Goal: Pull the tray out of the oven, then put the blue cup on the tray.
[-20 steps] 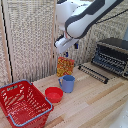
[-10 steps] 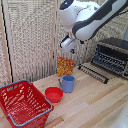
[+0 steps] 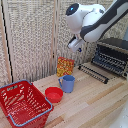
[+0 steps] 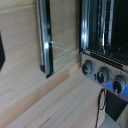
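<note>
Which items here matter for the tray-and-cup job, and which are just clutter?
Job: oven, its tray, blue cup.
Clutter: red basket, red bowl, orange packet standing by the screen.

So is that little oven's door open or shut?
Open. The oven has its door folded down flat toward the table, and the wire tray shows inside.

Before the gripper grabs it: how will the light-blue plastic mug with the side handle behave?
The light-blue plastic mug looks like thin plastic, so it is probably light and rigid. It stands upright on the wooden table, so it should slide rather than roll. Its smooth wall may slip; the handle offers a grip.
</note>
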